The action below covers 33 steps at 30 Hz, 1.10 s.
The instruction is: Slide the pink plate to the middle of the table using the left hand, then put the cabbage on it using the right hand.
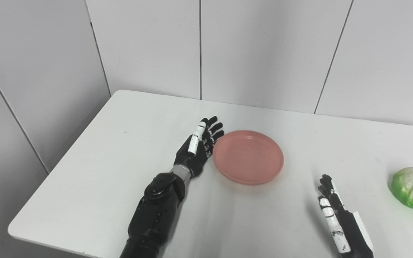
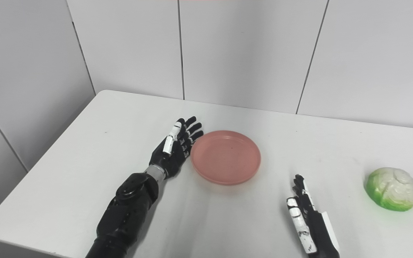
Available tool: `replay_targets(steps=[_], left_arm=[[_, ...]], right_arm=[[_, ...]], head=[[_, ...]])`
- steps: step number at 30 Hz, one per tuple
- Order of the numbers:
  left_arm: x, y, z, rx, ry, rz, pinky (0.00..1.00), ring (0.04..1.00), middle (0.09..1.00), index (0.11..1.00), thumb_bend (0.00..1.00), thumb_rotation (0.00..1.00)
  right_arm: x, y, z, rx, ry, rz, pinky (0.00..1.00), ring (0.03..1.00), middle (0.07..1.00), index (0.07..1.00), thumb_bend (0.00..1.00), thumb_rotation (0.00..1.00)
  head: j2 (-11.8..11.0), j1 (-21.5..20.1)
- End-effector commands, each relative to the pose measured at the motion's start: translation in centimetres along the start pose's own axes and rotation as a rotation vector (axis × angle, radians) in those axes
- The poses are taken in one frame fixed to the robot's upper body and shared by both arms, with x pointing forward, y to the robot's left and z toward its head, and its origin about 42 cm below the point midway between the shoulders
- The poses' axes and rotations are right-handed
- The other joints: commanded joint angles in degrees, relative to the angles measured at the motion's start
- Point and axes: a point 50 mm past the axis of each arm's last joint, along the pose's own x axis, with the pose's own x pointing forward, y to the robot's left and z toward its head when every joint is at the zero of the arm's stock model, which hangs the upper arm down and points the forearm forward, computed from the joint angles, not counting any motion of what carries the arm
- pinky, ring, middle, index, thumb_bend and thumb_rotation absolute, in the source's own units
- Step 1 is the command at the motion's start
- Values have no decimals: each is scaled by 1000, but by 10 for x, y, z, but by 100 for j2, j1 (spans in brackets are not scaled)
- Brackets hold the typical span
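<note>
With fingers spread and holding nothing, the left hand should press flat against the pink plate rim, pushing steadily rightward without tipping it.

white table, pale grey panelled walls, even light

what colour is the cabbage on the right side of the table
The cabbage is bright green around its lower edge, fading to creamy white on top. It shows best in the right eye view.

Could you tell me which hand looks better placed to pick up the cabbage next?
The right hand: it hovers open on the same side as the cabbage, with bare table between. The left hand is beside the pink plate, farther away.
</note>
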Motion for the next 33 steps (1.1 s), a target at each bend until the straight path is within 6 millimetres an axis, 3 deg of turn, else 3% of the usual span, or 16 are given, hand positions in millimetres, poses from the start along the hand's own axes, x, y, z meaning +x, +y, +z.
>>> replay_targets(steps=[1,15,28,33], left_arm=[[-5,-3,-12,-16,65,-5,960,956,955,944,384,1000],[-21,-14,-15,-82,61,-19,1000,971,961,951,392,1000],[-41,-2,-26,-53,74,-68,965,950,949,935,400,1000],[-47,2,-32,-41,75,-75,909,927,929,917,420,1000]], right_arm=[[8,2,9,11,-37,-7,968,979,993,993,367,1000],[12,16,10,-13,-23,-27,938,960,976,974,403,1000],[18,25,11,-35,-23,-132,939,976,982,978,402,1000],[19,26,12,-42,-27,-165,956,980,978,975,396,1000]], head=[[-4,5],[157,-924],[263,-1599],[273,-1825]])
